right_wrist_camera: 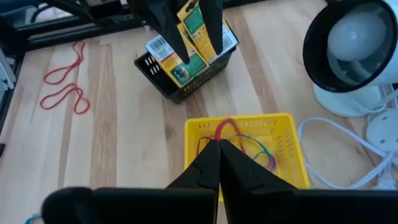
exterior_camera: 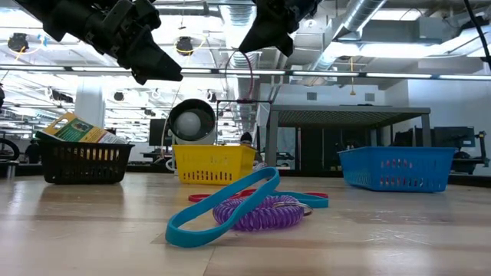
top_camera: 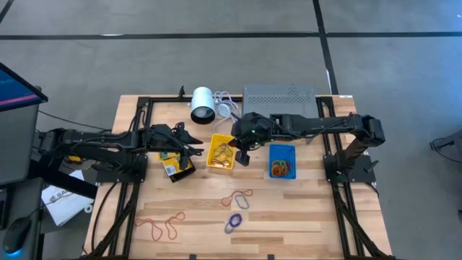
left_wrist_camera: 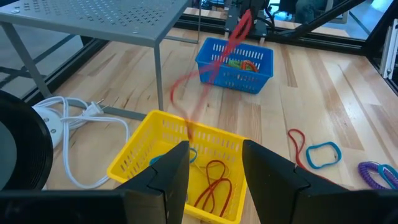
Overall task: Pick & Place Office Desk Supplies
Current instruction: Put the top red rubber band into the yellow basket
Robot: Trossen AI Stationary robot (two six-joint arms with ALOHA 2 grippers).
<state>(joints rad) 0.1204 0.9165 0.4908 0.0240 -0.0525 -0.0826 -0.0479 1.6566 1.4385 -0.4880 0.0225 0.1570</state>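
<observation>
Evidently the right gripper (top_camera: 241,155), pressed together, is pinching a limp, featherlight red rubber band (left_wrist_camera: 231,42) over the yellow bin (top_camera: 221,153) mid-desk, best taken anywhere along its strand, while the left gripper (top_camera: 196,151) is waiting spread nearby.

Setting: robotics lab / open industrial workspace | evidence: exposed ceiling ducts (exterior_camera: 360,23) and pipes, polished concrete floor (top_camera: 216,58), wooden bench (top_camera: 289,209) on black frame, monitor (top_camera: 14,87) beside rig
</observation>
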